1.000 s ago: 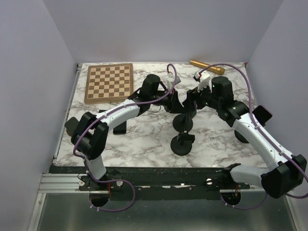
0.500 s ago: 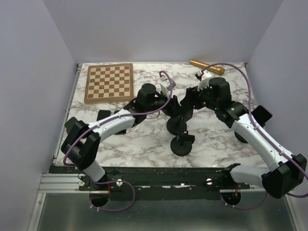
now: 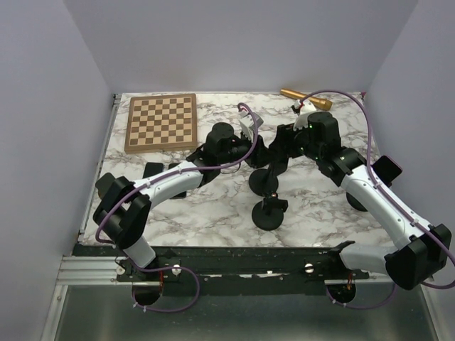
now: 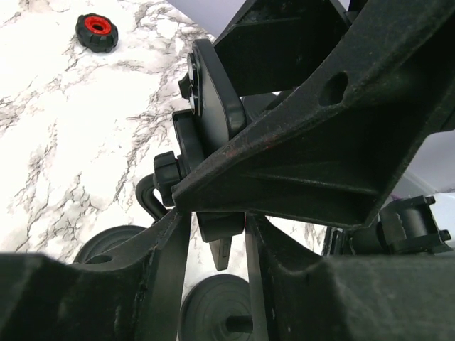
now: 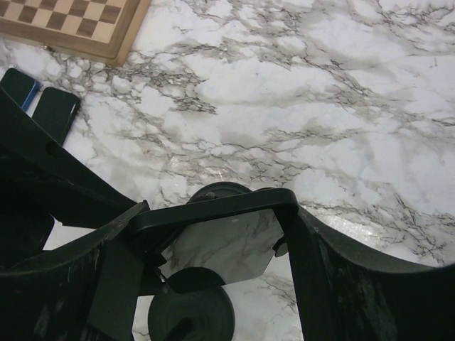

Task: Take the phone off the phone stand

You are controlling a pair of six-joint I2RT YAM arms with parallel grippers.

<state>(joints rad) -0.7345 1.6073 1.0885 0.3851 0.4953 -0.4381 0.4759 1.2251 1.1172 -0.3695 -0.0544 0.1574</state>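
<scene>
The phone [image 5: 227, 249] appears clasped between the fingers of the right end effector [image 5: 213, 227], at mid-surface over the stand's round bases. Whether the left end effector [image 4: 192, 213] is clenched on the phone stand [image 4: 213, 114] cannot be told. If the stand is not steadied, it could be dragged or toppled with the phone — the cradle may bind. Bare surface [image 3: 213, 213] lies to the near left, but its front edge is close — the chessboard [image 3: 161, 121] bounds the far left.

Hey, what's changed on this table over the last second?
The left arm shifted and turned, with the left claw still at the stand. The right claw barely shifted and keeps its grip on the phone. The chessboard stayed put.
</scene>
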